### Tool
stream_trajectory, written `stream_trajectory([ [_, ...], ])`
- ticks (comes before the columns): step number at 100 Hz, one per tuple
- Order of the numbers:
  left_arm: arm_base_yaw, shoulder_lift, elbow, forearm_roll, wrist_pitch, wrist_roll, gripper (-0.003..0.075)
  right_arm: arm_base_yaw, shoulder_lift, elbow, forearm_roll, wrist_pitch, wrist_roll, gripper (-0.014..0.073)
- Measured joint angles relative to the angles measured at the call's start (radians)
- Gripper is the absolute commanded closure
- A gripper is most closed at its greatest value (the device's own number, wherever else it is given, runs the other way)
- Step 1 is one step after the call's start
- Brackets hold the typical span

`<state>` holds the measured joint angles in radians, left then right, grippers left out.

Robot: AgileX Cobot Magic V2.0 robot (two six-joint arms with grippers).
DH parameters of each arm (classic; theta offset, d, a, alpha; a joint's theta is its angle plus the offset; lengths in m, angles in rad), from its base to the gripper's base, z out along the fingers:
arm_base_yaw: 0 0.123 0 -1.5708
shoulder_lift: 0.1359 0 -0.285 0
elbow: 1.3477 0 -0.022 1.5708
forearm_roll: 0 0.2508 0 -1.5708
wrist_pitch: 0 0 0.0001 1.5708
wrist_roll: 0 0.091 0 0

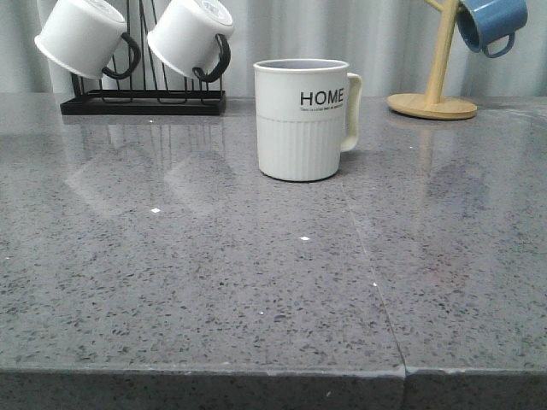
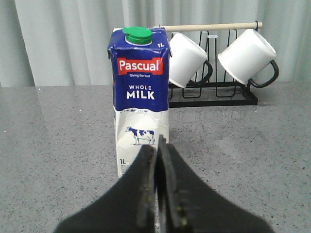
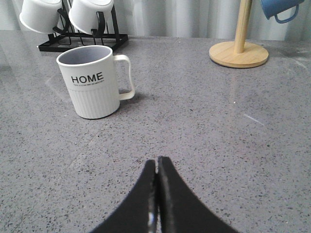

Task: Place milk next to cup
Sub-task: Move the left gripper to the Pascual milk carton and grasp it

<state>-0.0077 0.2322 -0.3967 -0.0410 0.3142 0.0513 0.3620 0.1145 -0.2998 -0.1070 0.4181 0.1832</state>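
Only the fingertips of each arm showed. The left gripper [image 2: 158, 160] ended in two matte black fingers [image 2: 141, 194] — broad at the base, curving to narrow tips, their inner edges flecked with yellowish, worn-looking marks. The right gripper [image 3: 156, 167] had the same black, tapering fingers [image 3: 172, 204] — inner edges paler and greyish.

glossy speckled stone table [image 1: 214, 290]

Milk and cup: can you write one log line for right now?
milk: upright, untouched | cup: alone | left gripper: shut, empty | right gripper: shut, empty
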Motion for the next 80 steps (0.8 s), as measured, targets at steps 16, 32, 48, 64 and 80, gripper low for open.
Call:
stream_trajectory([
  [16,0.0,0.162,-0.103,0.0,0.011,0.0,0.0578,0.0,0.0,0.0,0.0,0.0,0.0,0.0659],
  [32,0.0,0.298,-0.147,0.007,0.006,0.0,0.012,0.0,0.0,0.0,0.0,0.0,0.0,0.0659],
  [48,0.0,0.4,-0.151,0.013,-0.073,0.0,0.005,0.0,0.0,0.0,0.0,0.0,0.0,0.0659],
  [64,0.0,0.492,-0.151,0.015,-0.198,0.0,0.0066,0.0,0.0,0.0,0.0,0.0,0.0,0.0659],
  [80,0.0,0.58,-0.152,-0.029,-0.295,0.0,0.0066,0.0,0.0,0.0,0.0,0.0,0.0,0.0659],
])
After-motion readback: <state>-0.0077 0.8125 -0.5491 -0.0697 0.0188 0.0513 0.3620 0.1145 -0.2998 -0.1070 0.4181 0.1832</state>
